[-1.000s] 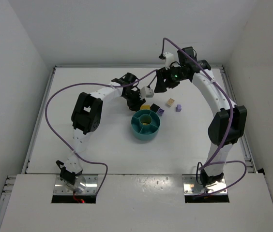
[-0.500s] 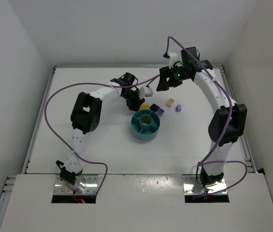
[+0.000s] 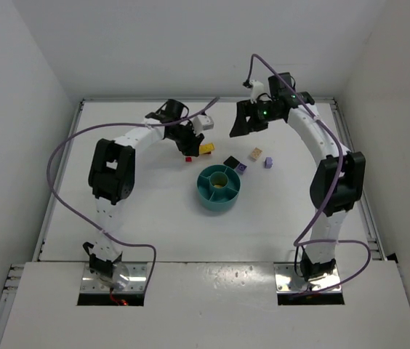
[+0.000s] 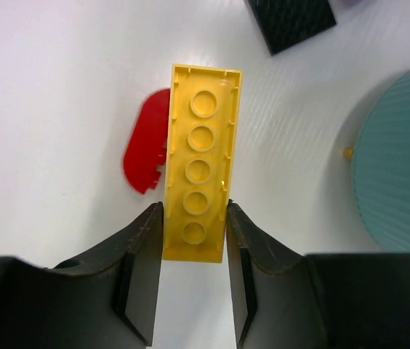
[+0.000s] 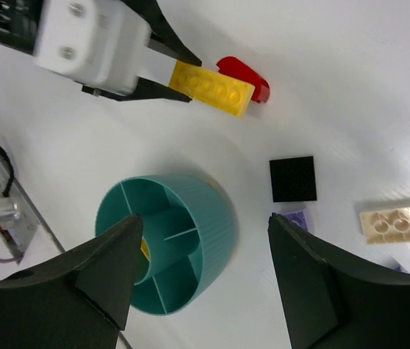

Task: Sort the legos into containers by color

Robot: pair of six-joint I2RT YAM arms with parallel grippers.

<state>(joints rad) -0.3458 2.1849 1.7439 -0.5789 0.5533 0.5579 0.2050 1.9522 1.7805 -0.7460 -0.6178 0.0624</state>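
Beside round teal plastic dish, my left gripper pinches long yellow plastic brick endwise. Overhang may twist it loose.

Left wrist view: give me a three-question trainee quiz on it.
1. True or false: the left gripper is shut on the yellow brick.
2. What colour is the piece partly hidden by that brick? A red, B tan, C purple.
3. Fill in: the black tile lies ____ the teal dish (inside/outside).
Key: 1 true; 2 A, the red piece; 3 outside.
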